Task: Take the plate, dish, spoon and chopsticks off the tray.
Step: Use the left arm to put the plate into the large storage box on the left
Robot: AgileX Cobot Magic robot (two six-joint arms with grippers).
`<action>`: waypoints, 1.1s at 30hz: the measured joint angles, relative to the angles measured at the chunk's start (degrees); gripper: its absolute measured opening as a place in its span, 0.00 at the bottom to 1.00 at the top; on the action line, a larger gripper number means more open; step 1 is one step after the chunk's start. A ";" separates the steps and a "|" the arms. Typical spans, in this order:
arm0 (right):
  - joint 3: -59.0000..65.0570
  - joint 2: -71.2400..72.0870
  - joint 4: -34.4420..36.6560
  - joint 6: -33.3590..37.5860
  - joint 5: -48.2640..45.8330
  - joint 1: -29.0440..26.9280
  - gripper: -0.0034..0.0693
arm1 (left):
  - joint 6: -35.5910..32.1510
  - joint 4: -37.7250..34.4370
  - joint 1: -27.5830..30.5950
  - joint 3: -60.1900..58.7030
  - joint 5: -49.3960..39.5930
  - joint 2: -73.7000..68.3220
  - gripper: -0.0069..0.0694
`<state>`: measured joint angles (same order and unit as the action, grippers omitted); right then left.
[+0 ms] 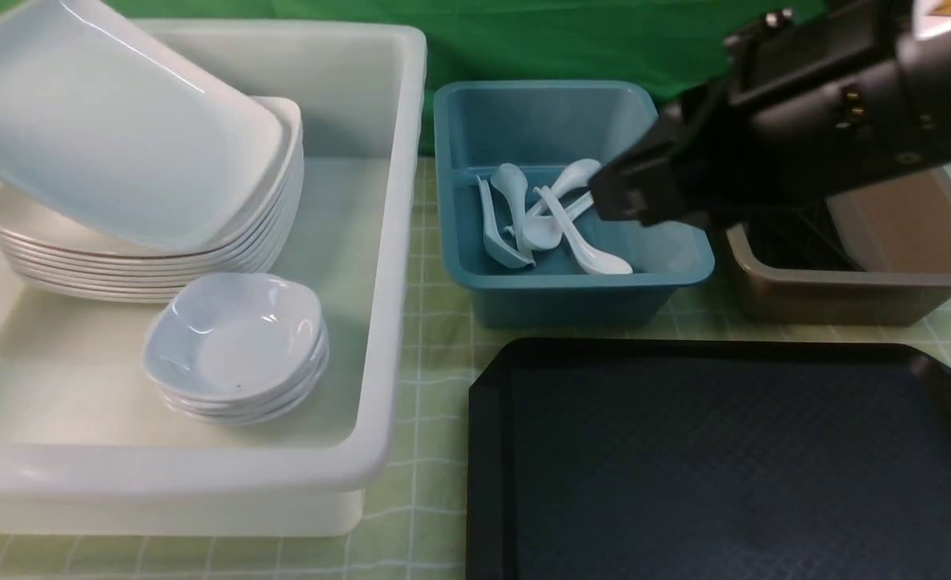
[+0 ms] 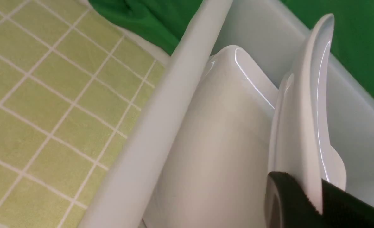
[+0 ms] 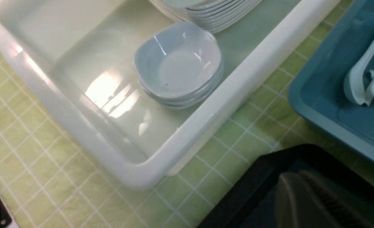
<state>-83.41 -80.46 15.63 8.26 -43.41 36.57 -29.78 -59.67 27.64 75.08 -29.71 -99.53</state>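
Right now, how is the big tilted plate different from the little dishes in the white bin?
The plate is much wider and shallower; the small dishes are deeper. The plate is tilted, pinched by the left gripper; the small dishes lie flat in a stack. Both are glossy white with rounded corners.

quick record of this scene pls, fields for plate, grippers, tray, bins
plate: tilted over the plate stack in the white bin, rim clamped by the left gripper
left gripper: shut on the plate
right gripper: shut, nothing visibly held, hovers near the teal bin
tray: black, nothing on the part in view
small dishes: stacked in the white bin, beside the plate stack
spoons: piled in the teal bin
brown bin: partly behind the right arm, contents unclear
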 joint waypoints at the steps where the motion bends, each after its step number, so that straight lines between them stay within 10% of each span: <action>1: -0.54 -0.80 -0.25 -0.06 0.07 0.13 0.09 | -0.16 -0.31 0.00 0.00 0.20 -0.36 0.13; 13: -1.58 -3.05 -0.57 -0.22 0.87 0.19 0.09 | 0.54 1.69 0.00 0.09 1.43 -4.14 0.16; 27: -1.70 -3.05 -0.57 -1.30 1.44 0.19 0.10 | 2.72 15.01 -0.89 0.84 -1.08 -4.32 0.70; 33: -1.70 -3.05 -0.57 -2.08 2.36 0.19 0.10 | 7.29 23.51 -0.50 0.78 3.82 1.73 0.76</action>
<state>-85.11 -83.51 15.06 6.18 -41.05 36.76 -22.49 -36.15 27.15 75.86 -25.89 -97.80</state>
